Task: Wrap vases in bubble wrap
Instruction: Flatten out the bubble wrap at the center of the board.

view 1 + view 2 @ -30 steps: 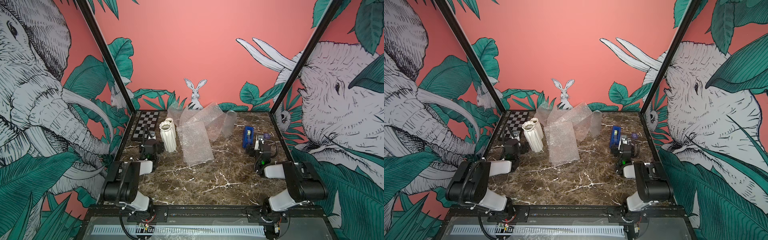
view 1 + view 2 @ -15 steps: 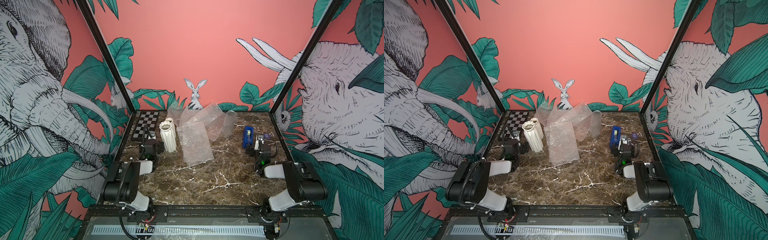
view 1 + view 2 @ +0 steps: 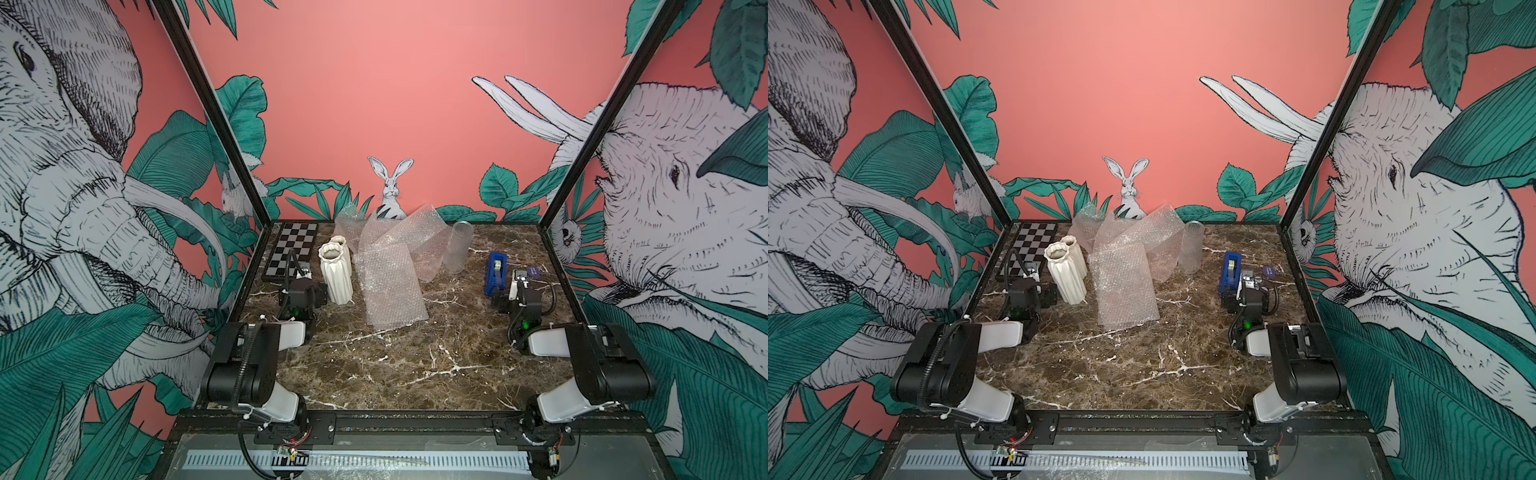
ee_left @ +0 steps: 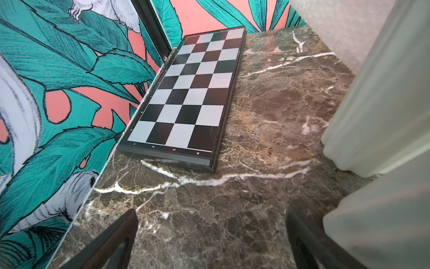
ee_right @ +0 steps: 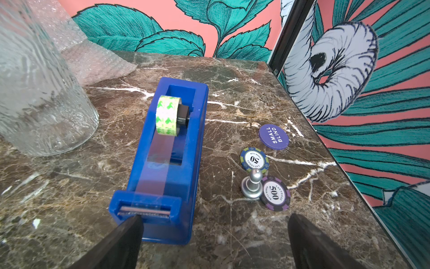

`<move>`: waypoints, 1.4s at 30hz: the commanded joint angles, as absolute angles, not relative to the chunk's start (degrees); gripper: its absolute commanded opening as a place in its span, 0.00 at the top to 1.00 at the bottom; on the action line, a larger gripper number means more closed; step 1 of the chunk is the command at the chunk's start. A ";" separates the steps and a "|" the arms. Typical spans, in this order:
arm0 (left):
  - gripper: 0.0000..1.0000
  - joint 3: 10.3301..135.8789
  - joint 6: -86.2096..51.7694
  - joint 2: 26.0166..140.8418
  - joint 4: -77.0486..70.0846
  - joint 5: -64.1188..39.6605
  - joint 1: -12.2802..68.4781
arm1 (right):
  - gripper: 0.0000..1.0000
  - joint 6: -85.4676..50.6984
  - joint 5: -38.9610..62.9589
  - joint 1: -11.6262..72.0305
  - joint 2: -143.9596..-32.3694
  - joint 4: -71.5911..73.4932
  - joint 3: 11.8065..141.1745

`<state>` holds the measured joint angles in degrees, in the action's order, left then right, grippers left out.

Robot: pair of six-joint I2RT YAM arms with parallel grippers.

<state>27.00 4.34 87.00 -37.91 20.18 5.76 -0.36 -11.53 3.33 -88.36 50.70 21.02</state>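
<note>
Now: my left gripper (image 4: 210, 223) low over table (image 4: 256, 116), jaws released, empty; chessboard (image 4: 190, 93) ahead, white vases (image 3: 336, 274) upright just beside. My right gripper (image 5: 215, 221) likewise spread wide, grasping nothing, dispenser (image 5: 167, 163) just ahead. Sheets of wrap (image 3: 390, 286) lie mid-table between white vases and upright glass vase (image 3: 458, 247), rear sheets curling up.

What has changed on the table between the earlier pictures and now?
Nothing visibly changed. The left gripper and right gripper stay open and empty; the two white fluted ceramic vases, the clear glass cylinder vase, the clear bubble wrap sheets and the blue tape dispenser are where they were.
</note>
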 commanded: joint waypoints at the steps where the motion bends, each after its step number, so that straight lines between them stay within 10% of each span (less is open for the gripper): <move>1: 0.00 28.22 4.92 86.98 -39.95 19.78 6.33 | 0.01 0.18 -11.17 3.23 -88.77 53.26 21.87; 16: 0.00 19.00 1.59 71.65 -40.89 23.43 6.59 | 0.01 2.41 -6.52 3.50 -84.49 57.36 17.92; 24: 0.00 24.09 -11.07 54.49 -13.29 27.67 6.59 | 0.01 -11.53 -10.55 4.94 -62.43 25.17 27.31; 32: 0.00 35.09 -30.73 47.21 16.71 27.70 6.45 | 0.01 -30.58 8.24 3.87 -54.11 8.26 32.58; 42: 0.00 34.21 -25.87 39.14 18.90 17.09 6.43 | 0.03 -20.40 -7.09 34.78 -67.95 -13.09 49.13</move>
<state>34.83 -25.52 41.80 15.88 18.76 6.35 -22.98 -1.30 28.29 -64.18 -6.70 45.34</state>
